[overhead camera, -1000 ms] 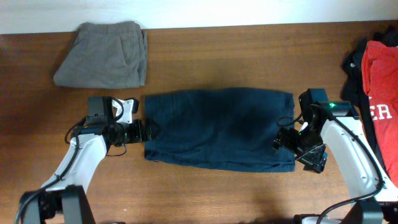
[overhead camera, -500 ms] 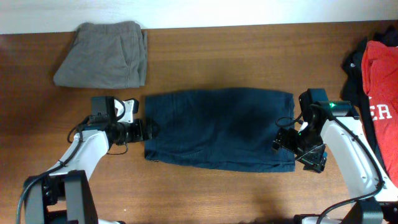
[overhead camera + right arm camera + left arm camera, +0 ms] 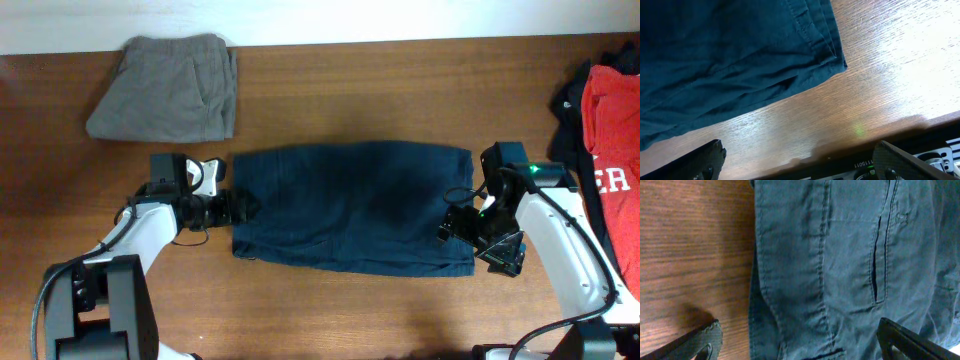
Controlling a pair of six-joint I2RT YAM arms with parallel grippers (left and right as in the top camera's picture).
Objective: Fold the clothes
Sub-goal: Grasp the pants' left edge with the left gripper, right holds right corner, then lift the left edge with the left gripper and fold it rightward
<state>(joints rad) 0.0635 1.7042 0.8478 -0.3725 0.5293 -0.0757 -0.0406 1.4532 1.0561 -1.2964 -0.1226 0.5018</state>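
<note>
Navy shorts [image 3: 350,205] lie flat mid-table [image 3: 350,90], toward the robot's edge; left end effector [image 3: 240,207] gapes wide at their left end, empty; right end effector [image 3: 462,228] equally wide, empty, by their right end.

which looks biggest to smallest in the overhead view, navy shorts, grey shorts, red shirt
1. navy shorts
2-3. grey shorts and red shirt: similar visible area, shirt cut off by the frame edge, so unranked

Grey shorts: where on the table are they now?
Overhead, the grey shorts lie at the far-left edge, beyond the left gripper and apart from the navy shorts.
</note>
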